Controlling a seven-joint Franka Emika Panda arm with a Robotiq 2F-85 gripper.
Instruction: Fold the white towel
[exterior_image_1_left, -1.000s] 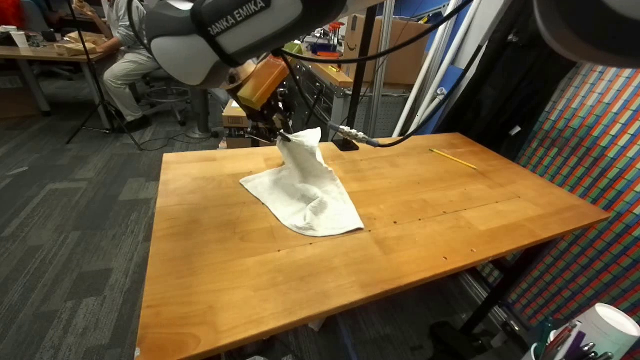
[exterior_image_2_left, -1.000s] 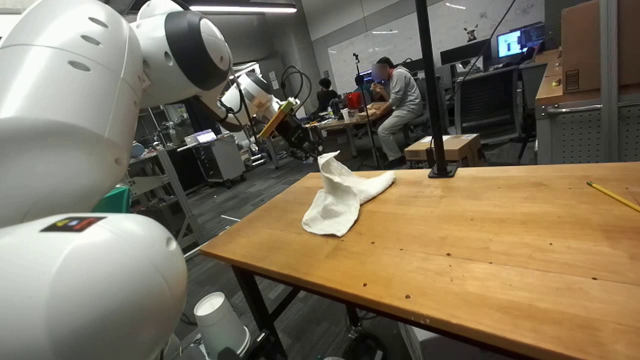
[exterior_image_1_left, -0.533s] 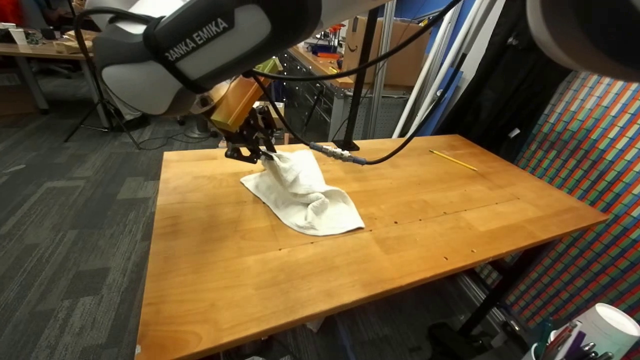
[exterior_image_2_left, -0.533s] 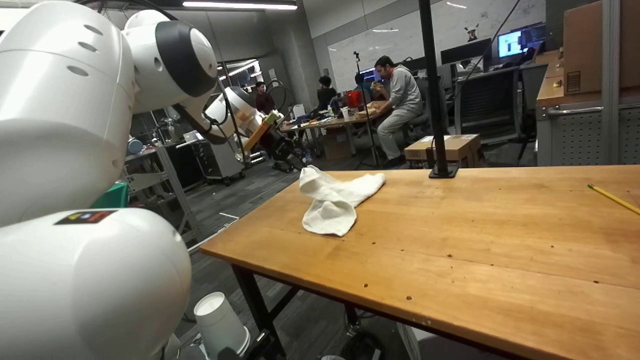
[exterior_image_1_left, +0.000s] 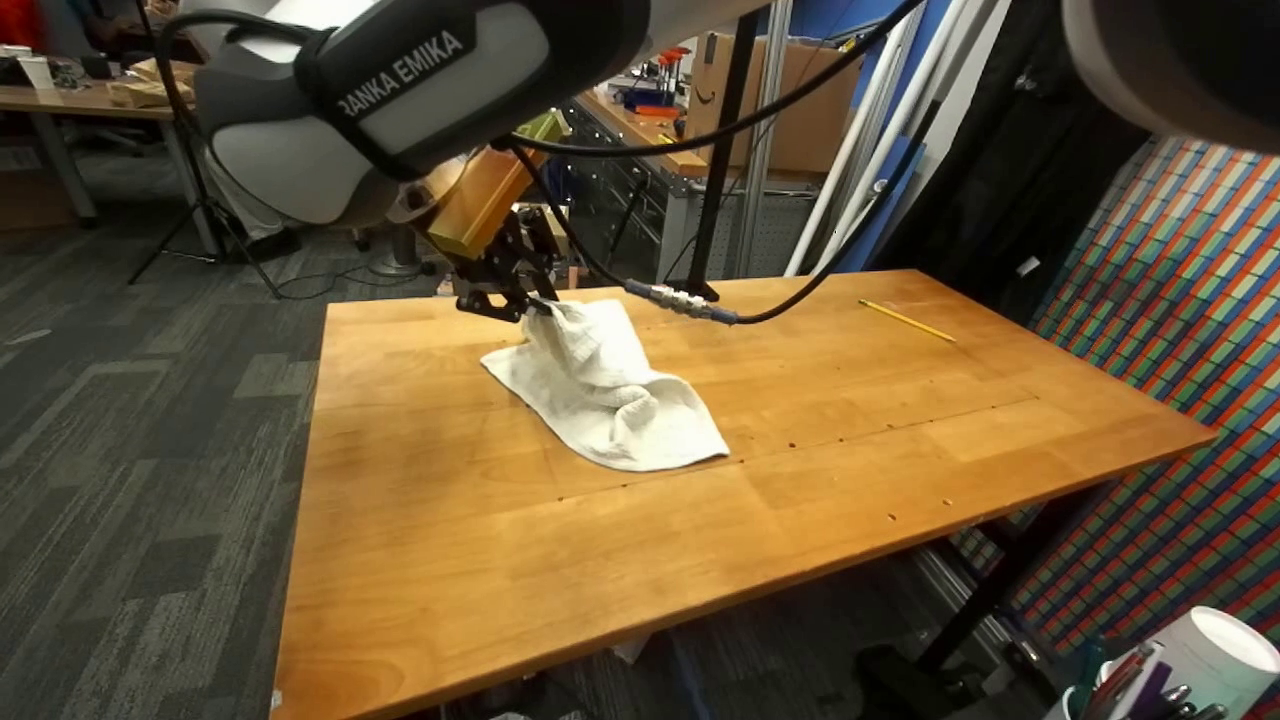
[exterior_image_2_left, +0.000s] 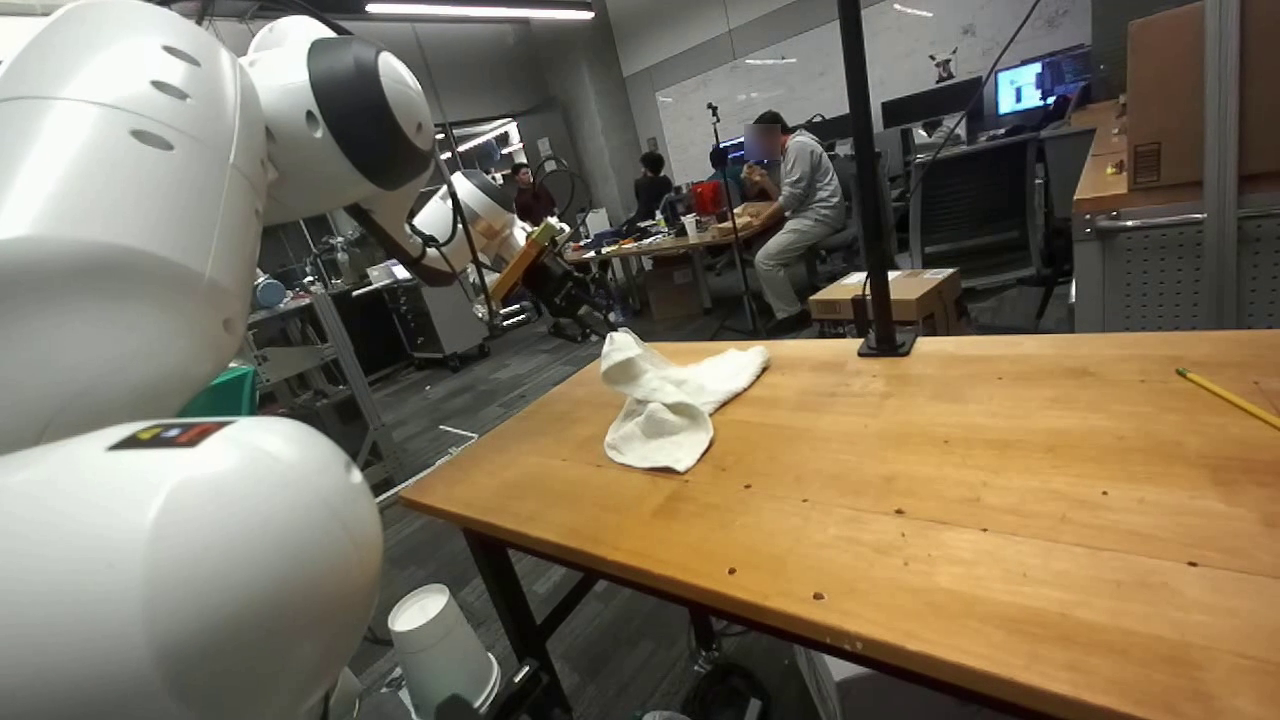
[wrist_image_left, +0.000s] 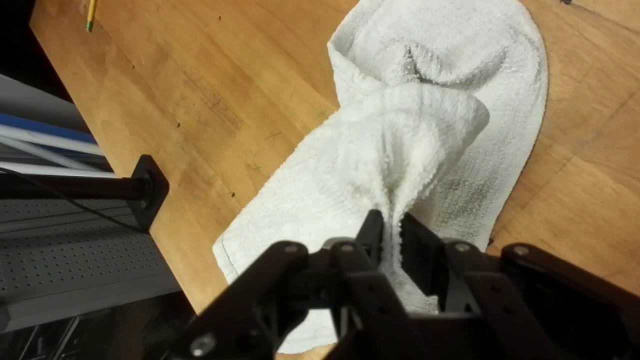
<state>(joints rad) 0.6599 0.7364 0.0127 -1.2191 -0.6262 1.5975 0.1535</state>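
Observation:
The white towel (exterior_image_1_left: 660, 425) lies crumpled on the wooden table (exterior_image_1_left: 480, 560), near the edge at the back left. It also shows in an exterior view (exterior_image_2_left: 660, 435). My gripper (exterior_image_1_left: 537, 308) is shut on one end of the towel and holds it a little above the table. In the wrist view a pinched double layer of towel (wrist_image_left: 295, 195) runs between the two black fingertips (wrist_image_left: 391, 227). The rest of the towel rests on the table with a raised fold in its middle. In an exterior view the fingertips (exterior_image_2_left: 608, 326) are partly hidden behind the towel's raised end.
A yellow pencil (exterior_image_1_left: 906, 320) lies on the table, also seen in the wrist view (wrist_image_left: 91, 15). A black post with a square base (exterior_image_2_left: 885, 346) stands at the table's back edge. A black cable (exterior_image_1_left: 680, 300) hangs from the arm low over the table.
Over the last second my gripper has moved down and to the left in an exterior view, lowering the held towel end and folding it over. In the last half second it has hardly moved.

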